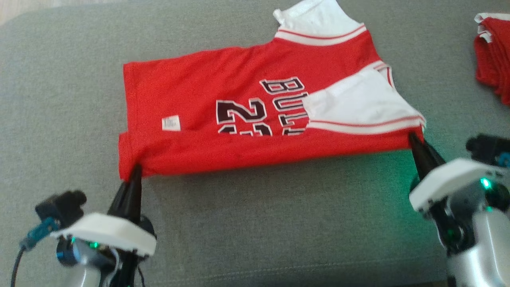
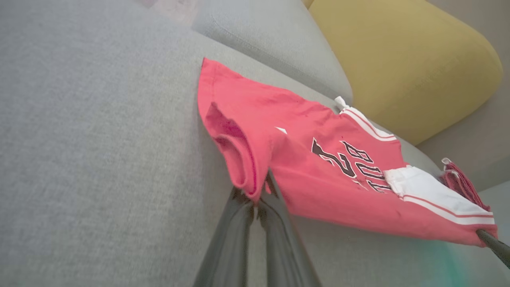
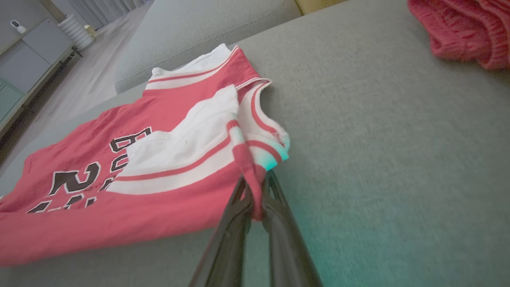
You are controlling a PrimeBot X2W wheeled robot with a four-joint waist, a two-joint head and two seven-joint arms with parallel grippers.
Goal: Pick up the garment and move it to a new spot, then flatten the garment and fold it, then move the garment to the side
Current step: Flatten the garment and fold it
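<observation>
The garment (image 1: 247, 115) is a red jersey with white sleeves and dark lettering, lying sideways on the grey cushion, its near edge folded over. My left gripper (image 1: 136, 169) is shut on the garment's near left hem corner. In the left wrist view that corner (image 2: 239, 171) bunches between the dark fingers (image 2: 231, 235). My right gripper (image 1: 412, 137) is shut on the near right corner by the white sleeve. The right wrist view has a strip of red cloth (image 3: 253, 179) pinched between its fingers (image 3: 227, 247). Between the two grips the garment's near edge hangs slightly raised.
A second red garment (image 1: 494, 56) lies bunched at the far right of the cushion (image 1: 255, 223). A yellow cushion (image 2: 402, 59) and a grey backrest (image 2: 271, 44) stand behind. Bare grey fabric stretches in front of the jersey and to its left.
</observation>
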